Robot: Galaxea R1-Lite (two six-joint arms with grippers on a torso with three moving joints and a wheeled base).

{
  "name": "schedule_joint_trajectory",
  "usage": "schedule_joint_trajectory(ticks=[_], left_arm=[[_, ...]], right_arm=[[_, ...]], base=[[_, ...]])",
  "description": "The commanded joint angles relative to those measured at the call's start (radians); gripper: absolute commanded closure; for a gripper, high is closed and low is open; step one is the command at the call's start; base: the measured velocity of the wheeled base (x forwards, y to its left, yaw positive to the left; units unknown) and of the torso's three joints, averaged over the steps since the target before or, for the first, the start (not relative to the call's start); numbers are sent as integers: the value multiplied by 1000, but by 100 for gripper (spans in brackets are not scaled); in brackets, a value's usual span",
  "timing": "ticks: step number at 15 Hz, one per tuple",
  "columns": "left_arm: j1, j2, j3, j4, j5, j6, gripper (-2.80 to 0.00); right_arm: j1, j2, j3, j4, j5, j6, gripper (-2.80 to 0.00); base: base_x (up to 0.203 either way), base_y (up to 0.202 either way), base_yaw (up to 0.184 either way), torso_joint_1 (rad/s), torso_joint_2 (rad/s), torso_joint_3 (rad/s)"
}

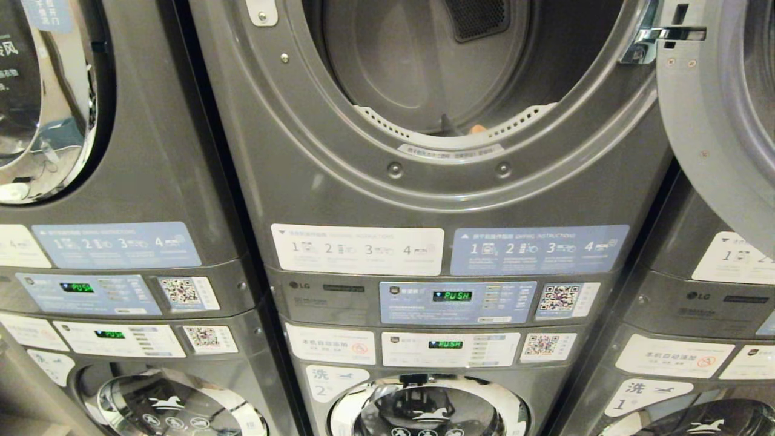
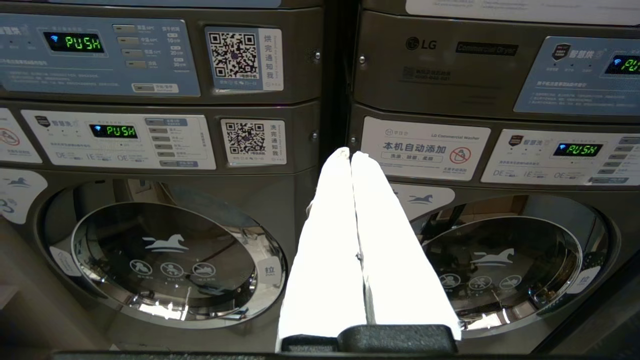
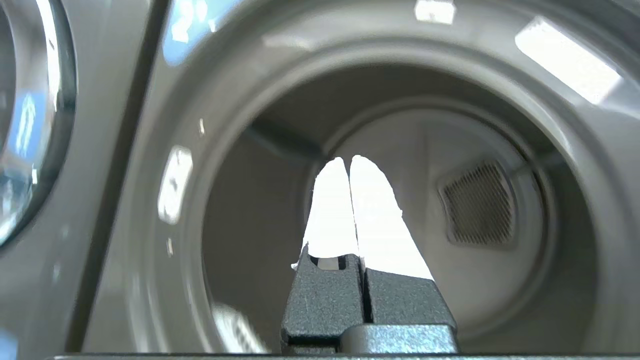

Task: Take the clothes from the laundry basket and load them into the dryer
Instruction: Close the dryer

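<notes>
Your dryer [image 1: 448,181] stands at the centre of the head view with its door [image 1: 714,121] swung open to the right. The drum [image 1: 418,66] is nearly bare: only a small orange patch [image 1: 478,128] shows at the bottom front lip, possibly a scrap of clothing, though too little is visible to confirm. No laundry basket appears in any view.

The right gripper [image 3: 349,161] points into the drum opening, fingers pressed together with nothing between them. The round door rim [image 3: 190,165] encircles it with room on all sides. The mesh vent [image 3: 477,202] sits on the rear wall.

The left gripper [image 2: 350,154] hangs low, in front of the seam between two lower washers [image 2: 180,260], fingers pressed together and empty.
</notes>
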Motion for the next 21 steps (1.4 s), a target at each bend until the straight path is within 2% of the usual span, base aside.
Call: schedule_joint_trajectory(ticks=[1,4,6,8,9,11,13,15,17,18,19,21], left_arm=[[0,-2,1,0,0,0,0],[0,-2,1,0,-1,0,0],[0,-2,2,0,1,0,0],[0,-2,2,0,0,0,0],[0,-2,0,0,1,0,0],[0,-2,1,0,1,0,0],[-1,-2,0,0,1,0,0],[-1,-2,0,0,0,0,0],[0,-2,1,0,1,0,0],[-1,-2,2,0,0,0,0],[0,-2,0,0,1,0,0],[0,-2,2,0,1,0,0]], right_arm=[[2,-152,164,-2,0,0,0],[1,-318,439,1,-2,3,0],[1,-455,640,34,6,35,0],[-23,-638,837,135,59,109,0],[-61,-723,911,190,100,135,0],[-167,-885,1139,278,195,198,0],[-297,-983,1405,255,249,262,0],[-509,-1080,1616,213,284,315,0],[-755,-1196,1670,312,361,353,0],[-827,-1258,1668,355,394,370,0],[-866,-1297,1672,373,420,383,0],[-844,-1337,1676,372,435,362,0]], base=[[0,0,0,0,0,0],[0,0,0,0,0,0],[0,0,0,0,0,0],[0,0,0,0,0,0],[0,0,0,0,0,0],[0,0,0,0,0,0],[0,0,0,0,0,0],[0,0,0,0,0,0],[0,0,0,0,0,0],[0,0,0,0,0,0],[0,0,0,0,0,0],[0,0,0,0,0,0]])
